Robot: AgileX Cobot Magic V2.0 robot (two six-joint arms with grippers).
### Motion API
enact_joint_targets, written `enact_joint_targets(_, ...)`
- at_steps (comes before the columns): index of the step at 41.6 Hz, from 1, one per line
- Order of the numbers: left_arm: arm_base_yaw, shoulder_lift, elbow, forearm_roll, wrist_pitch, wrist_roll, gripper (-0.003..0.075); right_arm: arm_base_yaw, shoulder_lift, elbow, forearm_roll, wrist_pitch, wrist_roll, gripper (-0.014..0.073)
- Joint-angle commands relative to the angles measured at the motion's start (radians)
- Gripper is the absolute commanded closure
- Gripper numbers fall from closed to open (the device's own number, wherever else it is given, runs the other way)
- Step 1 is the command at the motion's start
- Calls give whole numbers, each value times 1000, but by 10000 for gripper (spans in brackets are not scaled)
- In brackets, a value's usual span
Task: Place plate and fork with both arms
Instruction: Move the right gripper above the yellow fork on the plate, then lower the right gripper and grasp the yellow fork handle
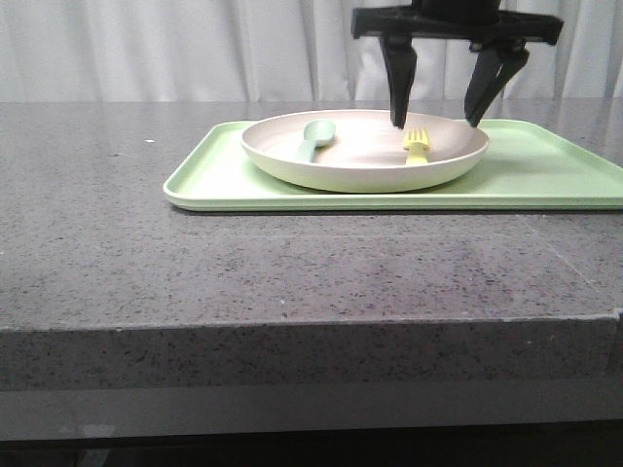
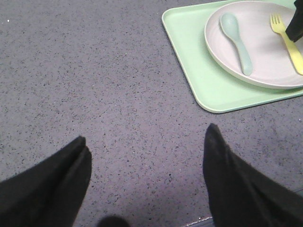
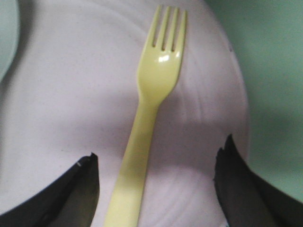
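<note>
The cream plate (image 1: pixel 365 161) rests on the light-green tray (image 1: pixel 545 180). The yellow fork (image 1: pixel 417 145) lies in the plate's right half, tines toward the back; it also shows in the right wrist view (image 3: pixel 149 113) and the left wrist view (image 2: pixel 287 41). My right gripper (image 1: pixel 437 124) hangs open just above the plate, its fingers (image 3: pixel 75 189) on either side of the fork's handle without touching it. My left gripper (image 2: pixel 147 137) is open and empty over bare grey tabletop, well away from the tray; it is out of the front view.
A pale grey-green spoon (image 1: pixel 313 139) lies in the plate's left half, also in the left wrist view (image 2: pixel 236 40). The grey speckled table (image 1: pixel 243 282) has its front edge near. White curtains hang behind.
</note>
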Motion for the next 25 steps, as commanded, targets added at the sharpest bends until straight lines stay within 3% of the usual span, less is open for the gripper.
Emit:
enact_joint_targets(1, -7, 0, -26, 8, -76, 1, 227, -5, -26, -31, 3, 70, -2, 65)
enact_joint_targets(11, -7, 0, -26, 9, -76, 1, 227, -3, -9, -31, 4, 29, -4, 74)
enact_joint_targets(25, -7, 0, -26, 11, -76, 1, 227, -3, -9, -31, 6, 48, -32, 316)
